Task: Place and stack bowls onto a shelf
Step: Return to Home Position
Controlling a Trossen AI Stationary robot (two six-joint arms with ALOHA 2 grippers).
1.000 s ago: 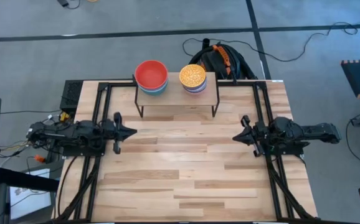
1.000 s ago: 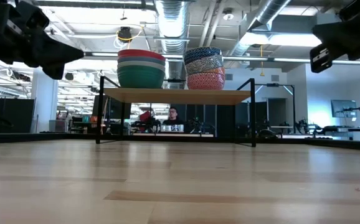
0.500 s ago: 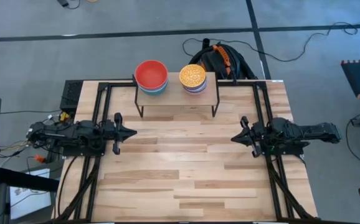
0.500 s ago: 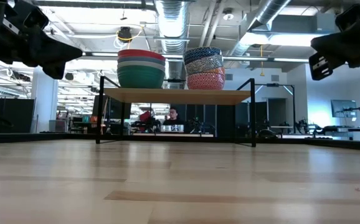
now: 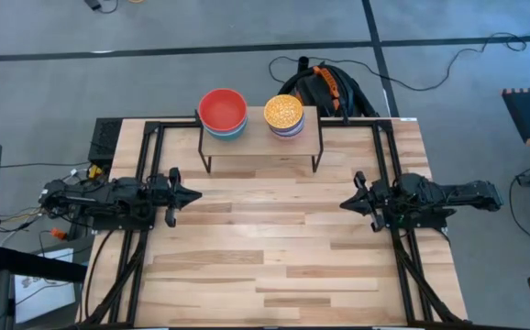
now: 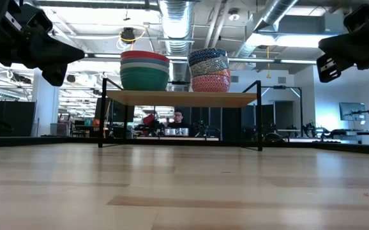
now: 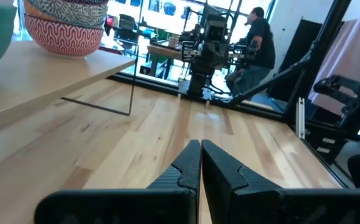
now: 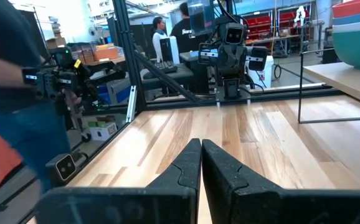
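High view, and from here both stacks of bowls sit side by side on the shelf (image 5: 259,135), one topped by the red bowl (image 5: 223,109), the other by the yellow-patterned bowl (image 5: 283,112). The left gripper (image 5: 196,193) and the right gripper (image 5: 343,203) hover at opposite sides of the table (image 5: 265,257), fingers pressed together, empty.

Red bowl (image 5: 222,108) topping green bowl (image 6: 144,78) at left, yellow-patterned bowl (image 5: 283,112) above pink-patterned bowl (image 6: 210,83) at right, on light wooden shelf (image 6: 178,98).

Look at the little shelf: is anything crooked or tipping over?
Nothing stands out. On the shelf, the red-topped stack and the patterned stack both sit upright, side by side and apart. The left gripper and right gripper are shut and empty, out at the table's sides.
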